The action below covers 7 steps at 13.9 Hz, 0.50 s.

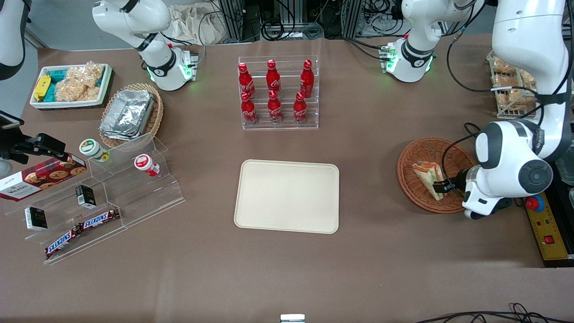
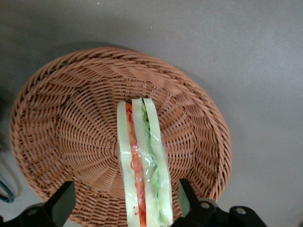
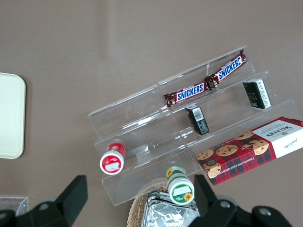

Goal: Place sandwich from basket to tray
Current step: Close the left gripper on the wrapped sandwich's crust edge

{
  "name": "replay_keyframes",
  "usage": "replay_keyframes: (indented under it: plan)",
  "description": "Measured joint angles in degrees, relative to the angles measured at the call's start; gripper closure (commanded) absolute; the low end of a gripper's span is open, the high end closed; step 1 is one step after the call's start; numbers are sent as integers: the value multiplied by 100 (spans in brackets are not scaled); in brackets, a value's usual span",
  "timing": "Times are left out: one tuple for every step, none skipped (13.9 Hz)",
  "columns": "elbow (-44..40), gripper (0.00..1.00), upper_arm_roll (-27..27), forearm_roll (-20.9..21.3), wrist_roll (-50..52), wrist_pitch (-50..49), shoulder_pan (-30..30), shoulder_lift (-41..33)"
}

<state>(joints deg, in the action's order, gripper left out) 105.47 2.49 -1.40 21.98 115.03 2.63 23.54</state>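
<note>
1. One wedge sandwich (image 2: 142,165) stands on edge inside the reddish wicker basket (image 2: 61,118).
2. Tool (image 2: 127,201) fingers hover above it, spread apart, not touching.
3. Cream tray (image 1: 287,196) lies at the basket's nine o'clock on the worktop (image 1: 367,148), well apart.

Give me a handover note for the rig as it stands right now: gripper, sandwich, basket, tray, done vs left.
Gripper: hovering over the basket, fingers open above the sandwich, not closed on it.
Sandwich: standing on edge in the basket, toward the working arm's end of the table.
Tray: mid-table, nothing on it.
Done: approach.
Left: lower, close, lift, carry to the tray, release.
</note>
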Motion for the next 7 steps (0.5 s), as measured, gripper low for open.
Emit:
replay_keyframes:
  plan:
    - [122,3,-7,0,100,187,1,4]
    - [279,3,-29,0,188,424,1,5]
    - [466,3,-81,0,287,706,2,6]
    - [633,3,-143,0,399,951,4,7]
    - [750,3,-188,0,483,1094,9,6]
    - [830,3,-213,0,534,1169,10,4]
    - [897,7,-218,0,553,1239,10,-1]
